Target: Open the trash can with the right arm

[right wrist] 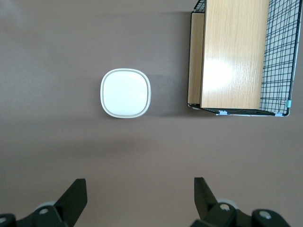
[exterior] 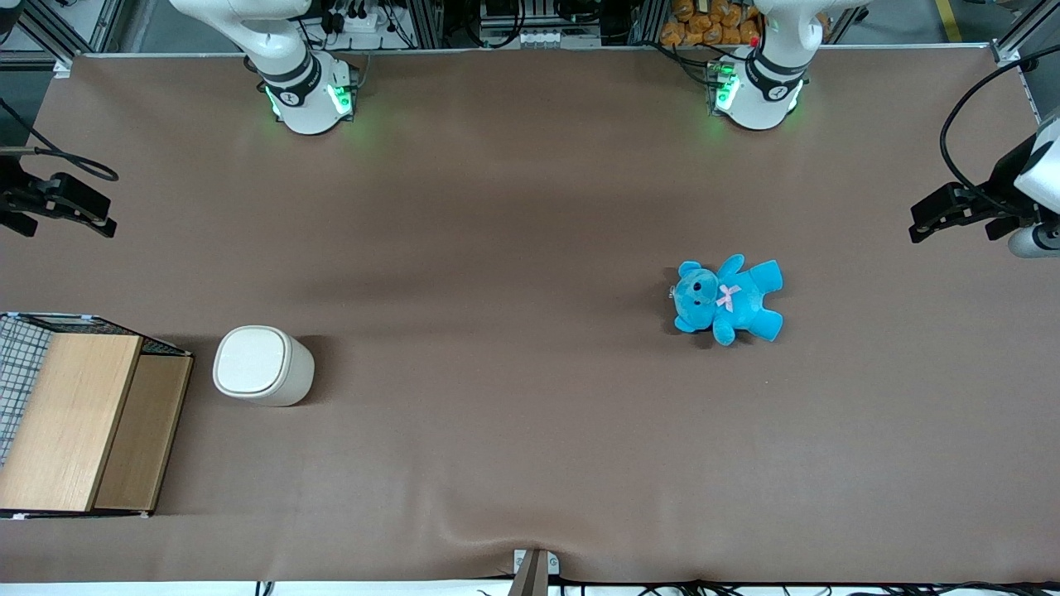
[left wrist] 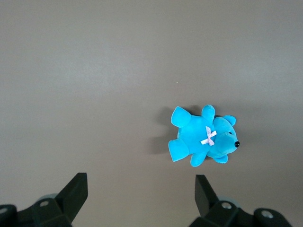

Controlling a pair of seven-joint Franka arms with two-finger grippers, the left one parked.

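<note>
Brown table: cream trash can, lid flat and closed; end effector open, well above.

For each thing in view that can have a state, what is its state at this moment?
trash can: upright, lid shut, untouched.
gripper: jaws open, empty, high above the table, clear of the trash can.
wooden box: resting beside the trash can, at the working arm's end of the table.
blue teddy: lying on the table, toward the parked arm's end.
</note>
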